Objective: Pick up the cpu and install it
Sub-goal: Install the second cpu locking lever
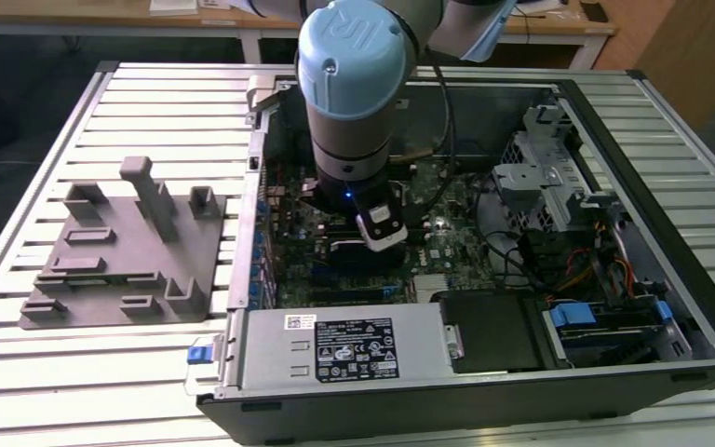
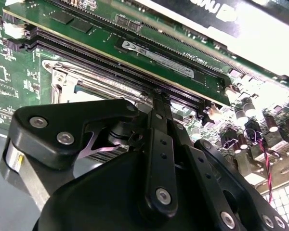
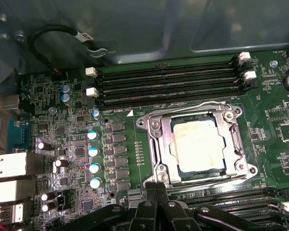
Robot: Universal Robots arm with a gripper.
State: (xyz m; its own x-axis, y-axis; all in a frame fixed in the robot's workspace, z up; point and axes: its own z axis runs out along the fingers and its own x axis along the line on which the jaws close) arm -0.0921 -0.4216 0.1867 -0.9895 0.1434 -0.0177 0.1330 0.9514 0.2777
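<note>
Where the first wrist view looks down on the green motherboard [image 3: 274, 144], the cpu [image 3: 198, 143], a small flat square chip with a pale silver-grey, smudged metal top, lies seated in the silver metal socket frame [image 3: 156, 144], which surrounds it on all sides. Rows of long black memory slots [image 3: 168, 82] run along one side of the socket, and more run along the opposite side, close to the black gripper [image 3: 156, 190]. The two black fingers [image 3: 149, 211] stand pressed together with no gap between them and nothing held, their tips just beside the edge of the socket frame and apart from the chip. In the second wrist view the same black gripper [image 2: 160, 98] shows its linkage arms folded inward, tips meeting near the memory slots. In the exterior view the arm's pale blue and grey wrist [image 1: 355, 84] reaches straight down into the open black computer case [image 1: 655, 233], which lies on a slatted metal table [image 1: 134, 372]. A large grey plastic fixture with upright blocks [image 1: 122, 256] sits on the table at the exterior view's left, just beside the case.
</note>
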